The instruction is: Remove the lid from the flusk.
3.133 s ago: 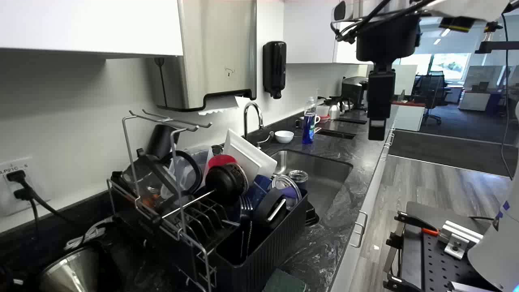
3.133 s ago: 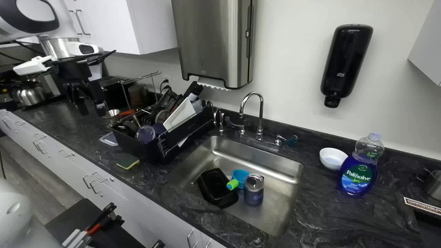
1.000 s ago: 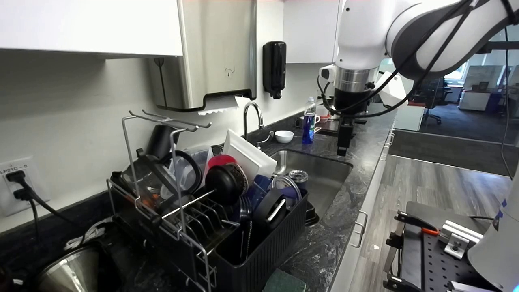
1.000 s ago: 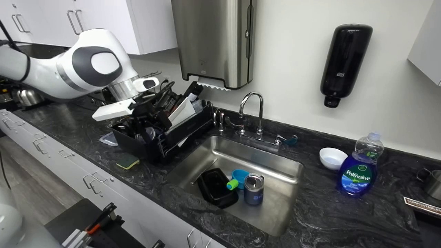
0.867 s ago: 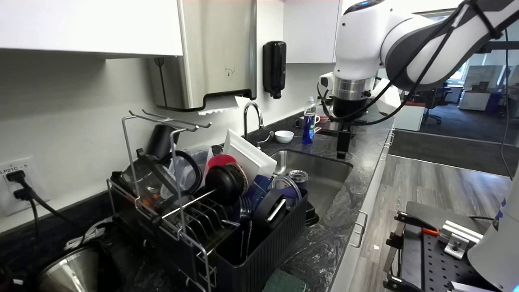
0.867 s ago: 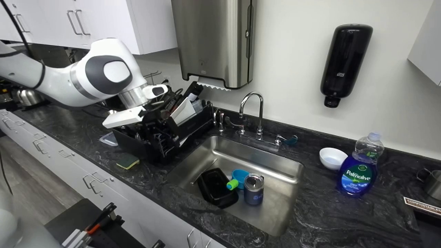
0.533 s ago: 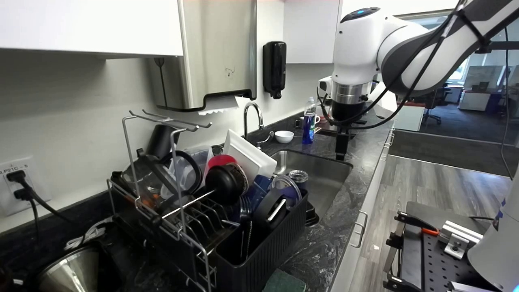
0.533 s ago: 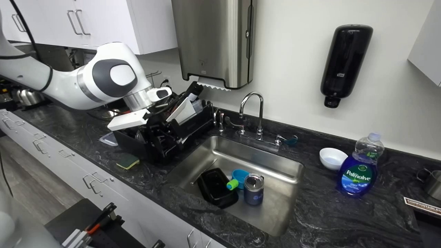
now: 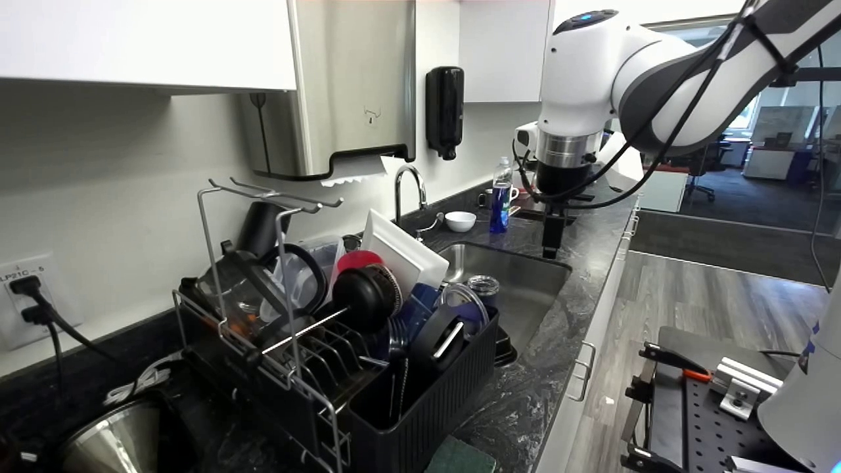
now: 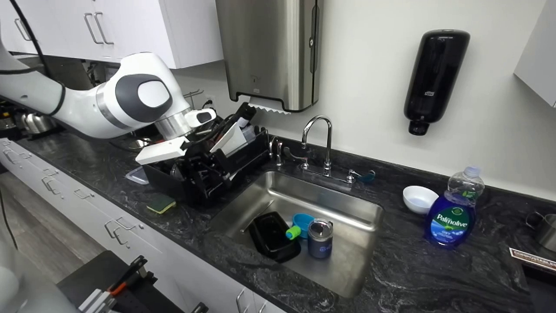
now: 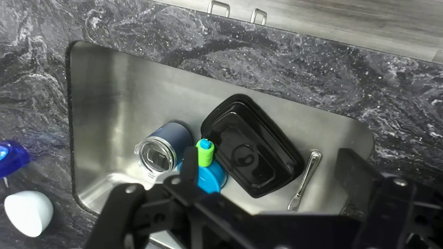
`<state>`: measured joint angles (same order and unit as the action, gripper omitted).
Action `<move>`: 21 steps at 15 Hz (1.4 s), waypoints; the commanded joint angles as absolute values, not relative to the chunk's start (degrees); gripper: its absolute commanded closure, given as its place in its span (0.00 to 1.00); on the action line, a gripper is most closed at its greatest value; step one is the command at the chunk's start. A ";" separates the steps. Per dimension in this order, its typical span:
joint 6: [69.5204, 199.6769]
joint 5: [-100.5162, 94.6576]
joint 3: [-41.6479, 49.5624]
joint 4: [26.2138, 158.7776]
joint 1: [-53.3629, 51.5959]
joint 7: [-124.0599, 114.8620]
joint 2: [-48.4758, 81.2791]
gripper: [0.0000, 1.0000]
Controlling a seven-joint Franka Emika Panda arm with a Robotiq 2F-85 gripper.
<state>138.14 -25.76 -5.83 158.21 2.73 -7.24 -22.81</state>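
Panda arm (image 9: 575, 72) is sporting wht. shells w/ dk. grey panels (image 10: 127, 99), blk. cables (image 9: 594, 206) running alongside, a silver wrist ring (image 9: 566, 152). Robotiq gripper (image 11: 268, 152) is looking blk., w/ silver screws (image 11: 130, 188) showing. Base (image 9: 798, 401), past counter's (image 9: 525, 387) front edge, is showing blue marks (image 9: 816, 330).

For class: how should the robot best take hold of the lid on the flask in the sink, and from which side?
Probably by the outer rim of the lid, from straight above: the flask stands upright, its round lid facing up. Bring the open tool down over opposite edges, turned to clear the blue item beside the flask.
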 commanded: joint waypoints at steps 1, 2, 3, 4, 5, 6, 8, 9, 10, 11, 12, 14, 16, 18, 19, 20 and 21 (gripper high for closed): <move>144.16 -30.33 -5.56 157.91 4.71 -6.63 -18.95 0.00; 146.42 -31.94 -5.41 157.80 5.65 -7.53 -17.42 0.00; 148.07 -33.33 -5.35 157.62 6.46 -8.36 -16.14 0.00; 149.84 -34.45 -4.95 157.37 7.14 -8.41 -14.58 0.00; 151.13 -36.23 -4.84 156.94 8.01 -9.55 -12.90 0.00; 152.92 -38.29 -4.44 156.58 8.89 -10.37 -11.05 0.00; 155.35 -43.37 -3.61 155.39 10.30 -13.13 -7.51 0.00; 156.18 -45.82 -3.93 154.56 11.46 -14.60 -5.75 0.00; 156.73 -49.02 -3.69 153.53 12.16 -16.71 -3.88 0.00; 156.99 -52.23 -3.60 152.32 12.72 -19.05 -2.02 0.00; 156.86 -55.90 -3.50 150.80 13.10 -21.91 -0.01 0.00; 155.64 -63.36 -3.06 147.28 13.14 -27.97 4.37 0.00; 154.28 -69.90 -2.44 143.69 12.53 -33.87 8.77 0.00; 152.70 -75.12 -1.82 140.22 11.82 -38.94 13.08 0.00; 151.97 -77.32 -1.65 138.41 11.57 -41.38 15.42 0.00; 151.19 -78.77 -1.43 136.84 11.52 -42.83 17.53 0.00; 150.19 -79.66 -1.34 135.32 11.49 -44.02 19.45 0.00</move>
